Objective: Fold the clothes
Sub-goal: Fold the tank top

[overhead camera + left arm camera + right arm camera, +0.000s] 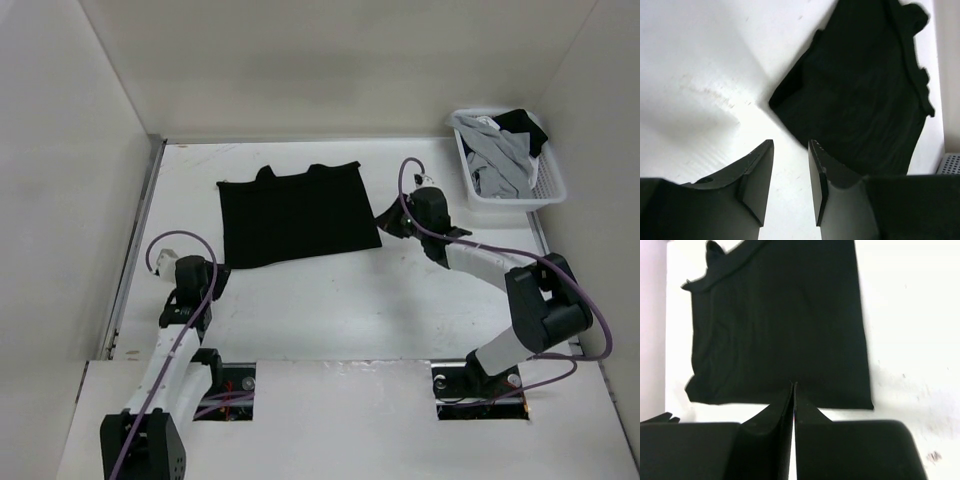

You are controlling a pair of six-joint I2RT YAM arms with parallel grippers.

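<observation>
The clothes, a black T-shirt (298, 215), lie flat on the white table as a rough rectangle with sleeve bumps along the far edge. My left gripper (218, 272) hovers just off the shirt's near left corner. In the left wrist view it (790, 142) is open, bare table shows between the jaws, and the shirt (865, 90) is ahead to the right. My right gripper (384, 222) sits at the shirt's right edge. In the right wrist view it (793, 384) is shut, with its tips over the shirt's (785, 320) near edge and no fabric visibly pinched.
A white mesh basket (555, 187) stands at the back right, holding a light grey garment (500, 155) and a dark item (520, 122). White walls enclose the table on the left, back and right. Purple cables loop over both arms.
</observation>
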